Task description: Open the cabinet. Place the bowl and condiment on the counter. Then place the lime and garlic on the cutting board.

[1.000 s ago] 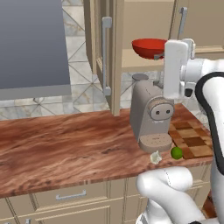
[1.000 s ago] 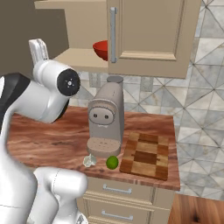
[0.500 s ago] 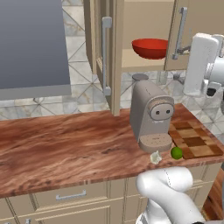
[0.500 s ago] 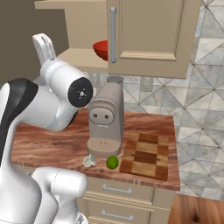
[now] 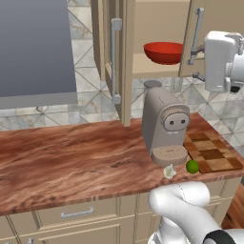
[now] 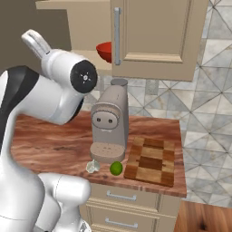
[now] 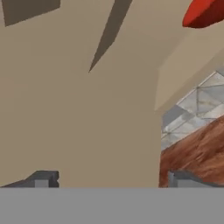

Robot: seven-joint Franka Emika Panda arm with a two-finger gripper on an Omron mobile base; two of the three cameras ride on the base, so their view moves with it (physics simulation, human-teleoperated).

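Cabinet: the tall beige wooden wall cabinet (image 5: 157, 43) hangs above the counter, its left door swung open edge-on, its right door closed, near the robot's hand.
Bowl: the wide glossy red round bowl (image 5: 165, 52) sits on the cabinet's shelf.
Lime: the small bright green ball (image 6: 116, 168) lies on the reddish-brown wood-grain counter (image 5: 71, 162), just beside the checkered wooden cutting board (image 6: 152, 161).
Garlic: the lumpy whitish bulb (image 6: 93, 166) rests near the lime, before the grey coffee machine (image 5: 164, 126).
Gripper: the two-finger gripper (image 7: 111, 177) is spread wide, empty, facing a beige cabinet panel.
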